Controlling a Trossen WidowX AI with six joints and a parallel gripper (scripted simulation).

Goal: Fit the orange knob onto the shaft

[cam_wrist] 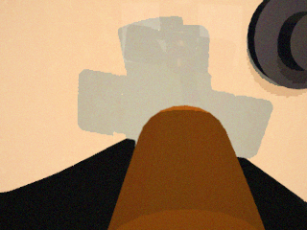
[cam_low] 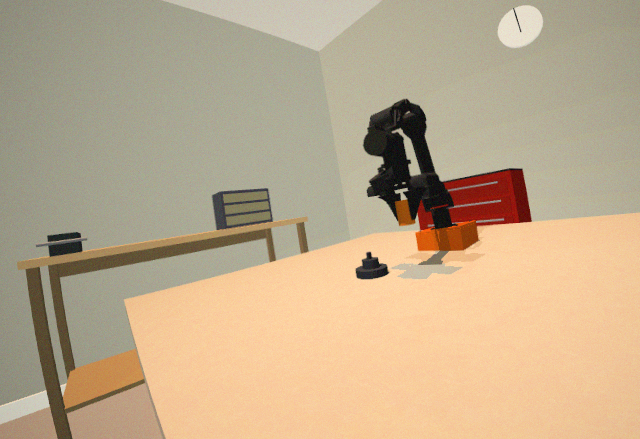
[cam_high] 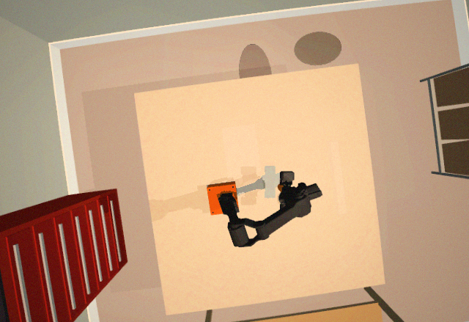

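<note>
One dark round pedestal (cam_low: pixel 371 272) (cam_wrist: pixel 264 43) stands on the pale tabletop (cam_high: pixel 303 114) (cam_low: pixel 361 351) (cam_wrist: pixel 38 48), its shaft (cam_low: pixel 368 255) sticking up bare a little right of the middle of the exterior view. Next, to the right and higher, comes the orange knob (cam_high: pixel 280 187) (cam_low: pixel 404 212) (cam_wrist: pixel 184 168), up in the air and apart from the shaft. The gripper (cam_high: pixel 283 190) (cam_low: pixel 405 217) (cam_wrist: pixel 183 159) has its fingers clamped on the knob, one at each side (the hole's flat is out of sight). Farther right sits the arm's orange base (cam_high: pixel 212 206) (cam_low: pixel 466 239), with a red drawer cabinet (cam_high: pixel 64 257) (cam_low: pixel 518 196) behind and a pale clock (cam_low: pixel 532 23) on the wall.
</note>
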